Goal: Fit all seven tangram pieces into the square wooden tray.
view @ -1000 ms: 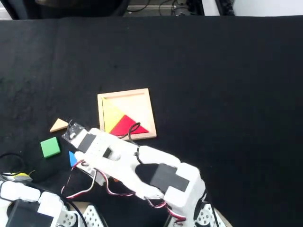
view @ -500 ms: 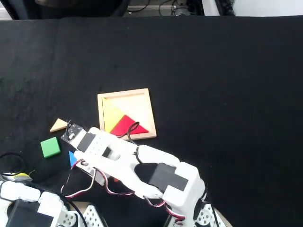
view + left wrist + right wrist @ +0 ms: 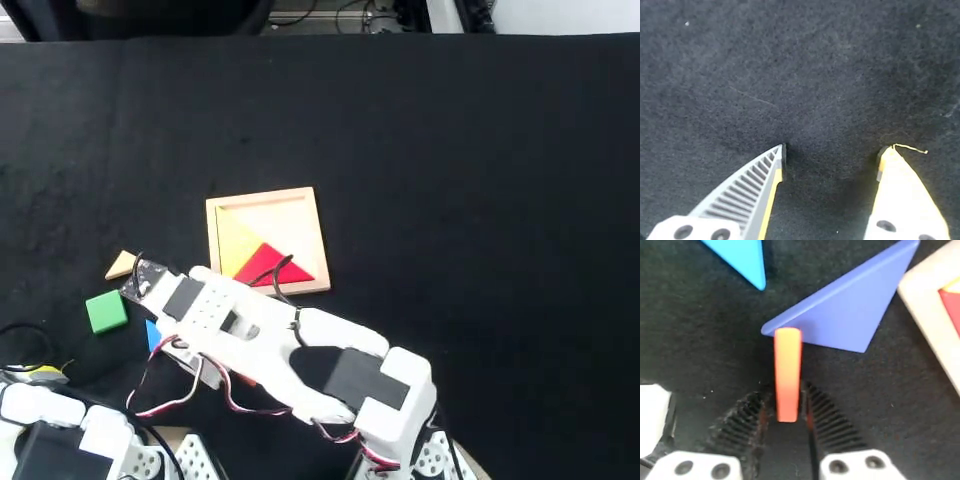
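From above, the square wooden tray (image 3: 313,238) sits mid-table with a pale raised rim. A yellow piece (image 3: 237,248) and a red piece (image 3: 270,266) already lie flat inside. The right arm (image 3: 250,335) stretches across the tray's near corner. Beyond its end lie a tan triangle (image 3: 122,264), a green square (image 3: 106,311) and a blue triangle (image 3: 152,334), all loose on the table (image 3: 480,150). The table is covered in black, fuzzy cloth.

At the left wrist, the left fingers (image 3: 832,155) stand spread apart over bare cloth and grip nothing. One is ribbed grey, the other smooth and pale.

At the right wrist, the right fingers (image 3: 786,399) are pinched on a thin orange piece (image 3: 788,370), held on edge between ribbed pads. A smooth purple triangle (image 3: 850,315) lies just past it, with the tray corner beside that.

The hold covers only a narrow edge, so the slick painted piece could twist or slip. Let go upright, it might topple outside the rim or land on the seated pieces. A low carry could also shove the purple triangle.
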### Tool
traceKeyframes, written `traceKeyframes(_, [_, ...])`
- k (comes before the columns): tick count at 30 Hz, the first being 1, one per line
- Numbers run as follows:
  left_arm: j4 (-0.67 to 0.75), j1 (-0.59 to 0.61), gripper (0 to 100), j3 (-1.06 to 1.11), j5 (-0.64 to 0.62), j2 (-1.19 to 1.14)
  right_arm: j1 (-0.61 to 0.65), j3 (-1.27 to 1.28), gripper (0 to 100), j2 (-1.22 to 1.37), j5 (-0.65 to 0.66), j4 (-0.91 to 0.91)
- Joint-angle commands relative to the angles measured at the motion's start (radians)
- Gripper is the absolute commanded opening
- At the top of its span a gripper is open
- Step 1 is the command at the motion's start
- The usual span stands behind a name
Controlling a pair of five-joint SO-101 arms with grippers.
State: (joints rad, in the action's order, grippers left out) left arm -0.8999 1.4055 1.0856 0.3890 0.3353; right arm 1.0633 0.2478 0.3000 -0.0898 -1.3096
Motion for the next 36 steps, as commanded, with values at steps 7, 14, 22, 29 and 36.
traceKeyframes(7, [0.009, -0.004, 30, 0.024, 0.005, -0.017, -0.279, -0.154, 1.1, -0.165, 0.084, -0.169])
traceKeyframes(14, [0.009, -0.004, 30, 0.024, 0.005, -0.017, -0.470, -0.226, 1.1, -0.274, 0.103, -0.069])
traceKeyframes(22, [0.009, -0.004, 30, 0.024, 0.005, -0.017, -0.626, -0.154, 1.1, -0.157, 0.107, 0.198])
traceKeyframes(29, [0.009, -0.004, 30, 0.024, 0.005, -0.017, -0.640, -0.157, 1.1, -0.041, 0.109, 0.239])
traceKeyframes(36, [0.009, -0.004, 30, 0.024, 0.005, -0.017, -0.641, -0.148, 1.1, -0.007, 0.109, 0.230])
